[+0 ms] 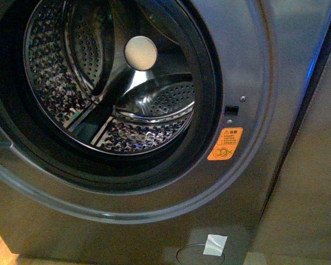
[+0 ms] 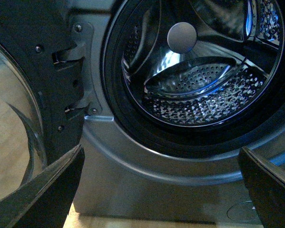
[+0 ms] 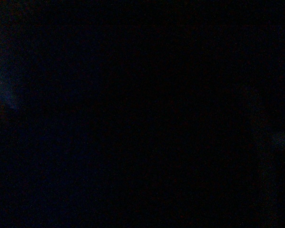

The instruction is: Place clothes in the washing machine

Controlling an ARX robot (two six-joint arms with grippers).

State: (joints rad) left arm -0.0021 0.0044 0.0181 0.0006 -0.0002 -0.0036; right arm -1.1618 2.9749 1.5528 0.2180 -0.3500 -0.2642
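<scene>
facing one washing machine [image 1: 253,66], grey, round porthole wide open. one perforated steel drum [image 1: 143,138], bare: no fabric inside, none draped on the black rim [image 1: 209,83]. one glass door [image 2: 18,118] swung aside, hung on two hinge brackets [image 2: 68,56]. one orange warning sticker [image 1: 226,144] just beside the rim, one white patch of tape [image 1: 215,244] low on the front panel.

no clothes in sight in the front or left wrist view; whereabouts impossible to tell beyond this: not in the visible part of the drum. count of garments seen: none.

left gripper [image 2: 161,190] in front of the machine, below the drum's mouth, its two dark fingers [image 2: 52,190] spread well apart with nothing between them. right wrist view dark; right gripper's state: cannot tell.

judging from the task alone: clothes likely soft, limp and light, prone to droop, trail and catch on the rim. probably best pinched at a bunched fold near the middle rather than a thin edge, then carried deep past the rim before letting go.
</scene>
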